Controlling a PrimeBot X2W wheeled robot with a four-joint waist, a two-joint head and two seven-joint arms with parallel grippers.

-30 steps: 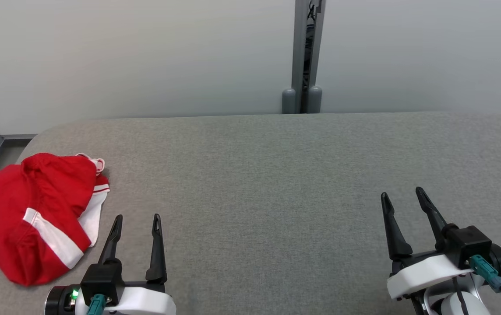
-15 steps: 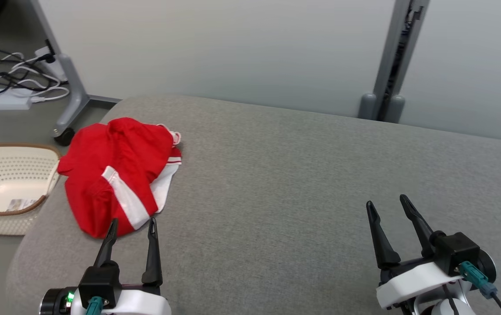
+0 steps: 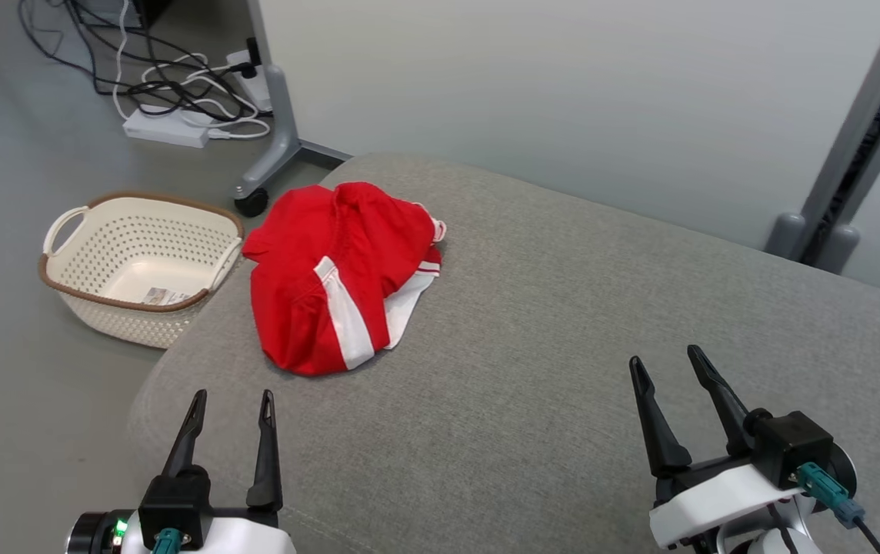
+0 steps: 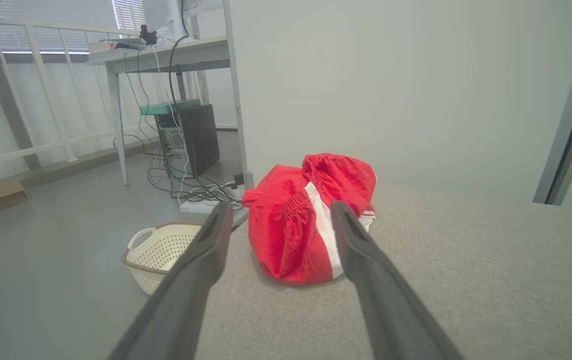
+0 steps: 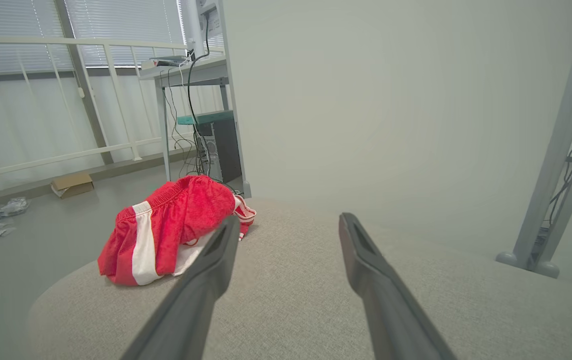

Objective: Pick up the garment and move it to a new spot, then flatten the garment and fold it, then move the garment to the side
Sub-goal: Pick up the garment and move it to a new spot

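Two empty tools, both spread wide: left tool point(image 3: 233, 396), right tool point(image 3: 665, 355). Red garment point(image 3: 332, 285) crumpled at the table's point(image 3: 563, 346) left end, straight ahead of the left tool, well apart from the right tool. Probably calls for the left arm.

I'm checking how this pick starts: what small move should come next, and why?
Probably reach the left gripper forward to the red garment: it lies bunched near the left corner of the grey surface, ahead of that open gripper and untouched, while the right gripper is much farther off.
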